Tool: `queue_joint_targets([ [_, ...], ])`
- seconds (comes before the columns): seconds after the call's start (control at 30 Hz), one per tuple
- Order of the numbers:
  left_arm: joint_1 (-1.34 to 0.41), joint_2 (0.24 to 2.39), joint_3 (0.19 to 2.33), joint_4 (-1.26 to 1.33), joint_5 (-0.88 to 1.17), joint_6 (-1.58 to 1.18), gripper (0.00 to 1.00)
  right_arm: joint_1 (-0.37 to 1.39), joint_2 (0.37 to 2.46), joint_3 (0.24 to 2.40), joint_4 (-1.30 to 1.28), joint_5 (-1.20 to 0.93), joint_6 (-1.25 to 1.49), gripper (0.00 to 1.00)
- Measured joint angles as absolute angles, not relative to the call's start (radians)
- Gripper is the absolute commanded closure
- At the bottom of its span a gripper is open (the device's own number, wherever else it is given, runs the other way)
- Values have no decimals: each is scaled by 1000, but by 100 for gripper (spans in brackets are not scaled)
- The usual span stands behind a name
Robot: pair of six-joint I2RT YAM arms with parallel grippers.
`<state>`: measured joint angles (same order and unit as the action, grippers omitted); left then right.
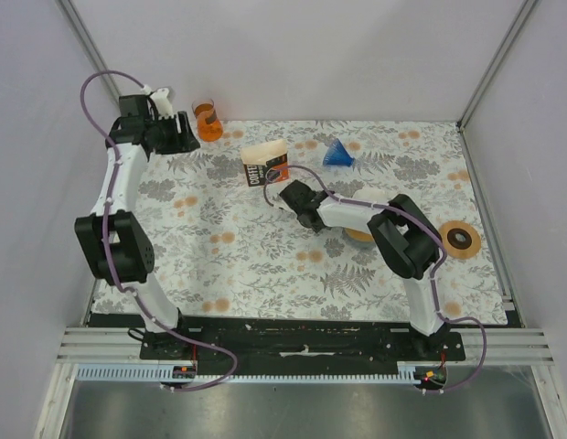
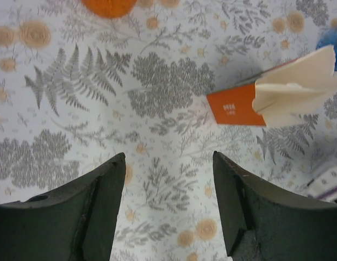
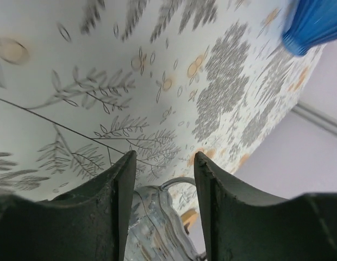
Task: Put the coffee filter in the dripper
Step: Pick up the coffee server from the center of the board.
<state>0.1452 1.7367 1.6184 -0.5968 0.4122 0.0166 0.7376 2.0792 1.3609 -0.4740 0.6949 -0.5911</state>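
Precision matters — right pincer (image 1: 285, 194), jaws apart, should nip one filter (image 2: 296, 87) from the pack (image 2: 233, 109), then seat it in the dripper (image 1: 336, 154) to its right.

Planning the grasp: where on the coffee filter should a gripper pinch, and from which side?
Probably the white coffee filter edge fanning out of the open end of the orange pack. It's thin, flat paper, so pinch across its faces, approaching from that open end, not over the pack. The left gripper is open and off to its side.
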Motion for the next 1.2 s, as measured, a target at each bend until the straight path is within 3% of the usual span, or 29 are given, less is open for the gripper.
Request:
queue_joint_targets([
  [0.07, 118, 1825, 1724, -600, 380, 16, 29, 754, 2063, 1391, -477, 651, -582, 38],
  [0.37, 81, 2314, 2376, -571, 250, -56, 27, 865, 1823, 1502, -456, 465, -564, 31],
  [0.73, 44, 2542, 2506, -350, 56, -95, 28, 864, 1598, 1512, -483, 361, -429, 28],
  [0.93, 33, 2655, 2558, -257, -6, -112, 44, 864, 1509, 1484, -506, 329, -344, 28],
  [1.07, 31, 2706, 2609, -206, -25, -125, 71, 864, 1472, 1470, -540, 327, -304, 29],
  [1.2, 31, 2709, 2610, -199, -25, -137, 88, 864, 1433, 1446, -565, 331, -279, 29],
])
